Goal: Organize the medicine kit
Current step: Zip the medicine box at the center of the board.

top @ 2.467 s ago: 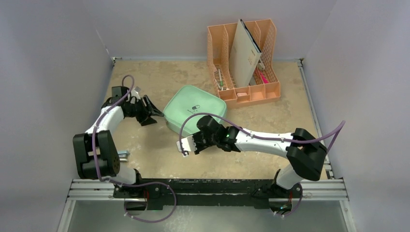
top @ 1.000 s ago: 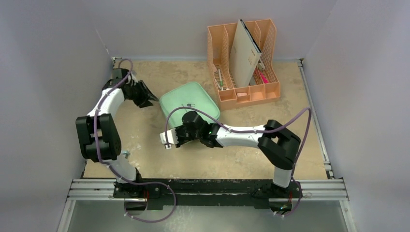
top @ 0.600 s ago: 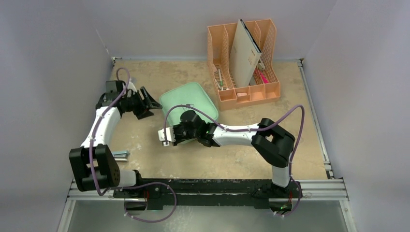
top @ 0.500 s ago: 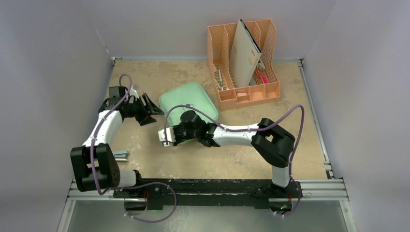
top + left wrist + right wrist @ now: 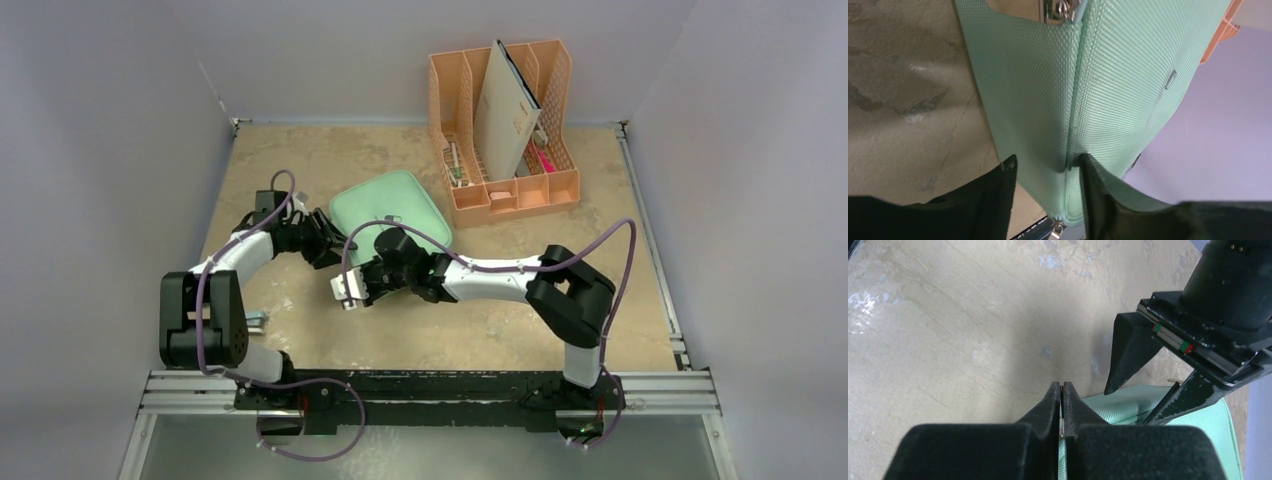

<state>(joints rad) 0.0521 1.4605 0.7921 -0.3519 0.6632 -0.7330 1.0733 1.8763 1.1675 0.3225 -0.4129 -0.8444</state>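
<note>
Overhead, the medicine kit (image 5: 395,200) lies shut on the table (image 5: 300,160). Left wrist: left end effector (image 5: 1045,165) straddles its zip seam (image 5: 1073,100), grip unclear. Right wrist: right end effector (image 5: 1061,387) clenched; a loose hold could let the kit slide.

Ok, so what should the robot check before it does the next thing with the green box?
1. Left gripper fingers sit either side of the medicine kit edge: ok.
2. Left gripper squeezing the kit firmly: cannot tell.
3. Right gripper shut at the kit's near edge: ok.
4. Something pinched inside the right gripper: cannot tell.
5. Kit opened up: not ok, its seam looks closed.
</note>
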